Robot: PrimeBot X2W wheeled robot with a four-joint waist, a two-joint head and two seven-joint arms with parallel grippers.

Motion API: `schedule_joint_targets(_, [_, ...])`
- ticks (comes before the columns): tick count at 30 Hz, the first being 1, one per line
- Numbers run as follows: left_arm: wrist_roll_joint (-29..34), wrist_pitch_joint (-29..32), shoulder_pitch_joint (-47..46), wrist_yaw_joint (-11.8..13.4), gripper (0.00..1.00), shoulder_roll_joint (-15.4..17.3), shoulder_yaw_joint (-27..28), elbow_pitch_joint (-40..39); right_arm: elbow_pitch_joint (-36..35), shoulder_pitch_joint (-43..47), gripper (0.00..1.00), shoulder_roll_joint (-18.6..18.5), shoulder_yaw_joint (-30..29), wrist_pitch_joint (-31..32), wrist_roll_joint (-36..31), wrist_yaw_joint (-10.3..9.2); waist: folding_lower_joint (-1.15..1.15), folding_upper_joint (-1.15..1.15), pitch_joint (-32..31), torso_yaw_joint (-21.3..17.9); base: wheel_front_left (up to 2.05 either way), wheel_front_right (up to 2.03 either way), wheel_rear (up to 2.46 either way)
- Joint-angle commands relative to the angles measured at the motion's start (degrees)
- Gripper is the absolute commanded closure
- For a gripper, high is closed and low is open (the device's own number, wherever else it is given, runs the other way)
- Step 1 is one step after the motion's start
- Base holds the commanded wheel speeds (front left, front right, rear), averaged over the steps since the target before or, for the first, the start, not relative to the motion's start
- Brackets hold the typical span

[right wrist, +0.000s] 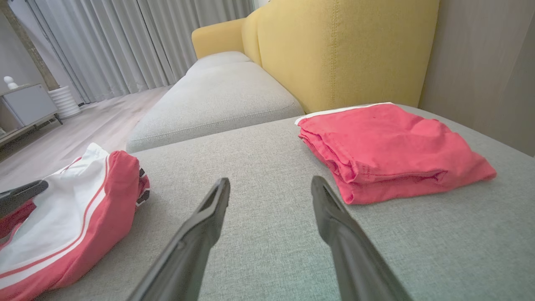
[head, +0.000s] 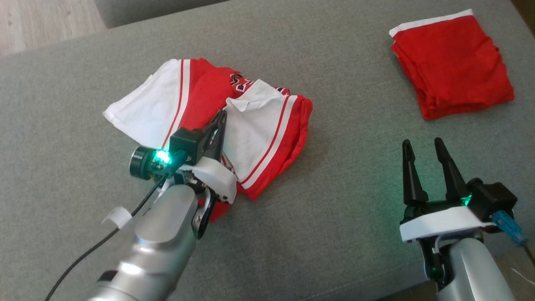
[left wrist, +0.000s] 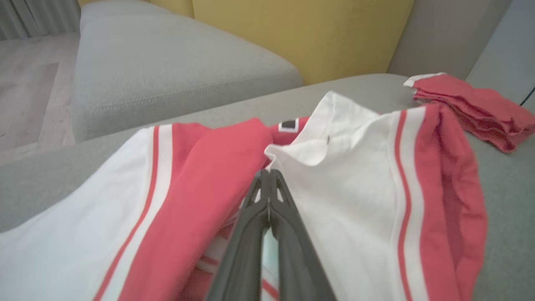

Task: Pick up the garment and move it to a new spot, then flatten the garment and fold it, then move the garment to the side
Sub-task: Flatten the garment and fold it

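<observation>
Grey cushion (head: 334,209), garment (head: 259,133) lengthwise left-to-right

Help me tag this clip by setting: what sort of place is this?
Most likely a home living room: a grey upholstered sofa seat with a yellow backrest, floor-length curtains, and a pale wood floor.

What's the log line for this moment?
phase: grasp | left gripper: shut on garment | garment: crumpled on couch | right gripper: open, free | folded red cloth: far right
</observation>
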Motion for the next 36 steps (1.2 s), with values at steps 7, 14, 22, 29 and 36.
schedule_joint_targets(7, [0.0,-2.5,-6.8,-0.8,1.0,2.5,3.2,-8.6,-1.1,-1.5,0.0,-0.2,2.2,-0.6,1.0,-0.11,0.0,0.0,-2.9,0.1,0.0,0.0,0.0])
schedule_joint_targets(14, [-0.6,-2.2,-12.9,0.5,1.0,9.2,8.4,-17.2,-0.9,-1.1,0.0,-0.2,2.2,-0.6,1.5,-0.11,0.0,0.0,-4.9,0.9,0.0,0.0,0.0])
schedule_joint_targets(22, [-2.1,1.1,-14.0,4.2,1.0,23.3,17.3,-19.7,-1.2,-0.8,0.0,-0.2,2.8,-0.6,1.6,-0.11,0.0,0.0,-5.4,4.0,0.0,0.0,0.0])
schedule_joint_targets(29, [-3.6,0.2,-7.5,4.2,1.0,31.9,21.8,-21.3,-1.0,-0.8,0.0,-0.2,2.9,-0.6,1.2,-0.11,0.0,0.0,-5.2,6.9,0.0,0.0,0.0])
schedule_joint_targets(36, [-2.2,0.2,3.5,5.5,1.0,35.0,20.5,-23.9,-0.5,-0.8,0.0,-0.2,3.3,-0.6,0.0,-0.11,0.0,0.0,-5.5,10.7,0.0,0.0,0.0])
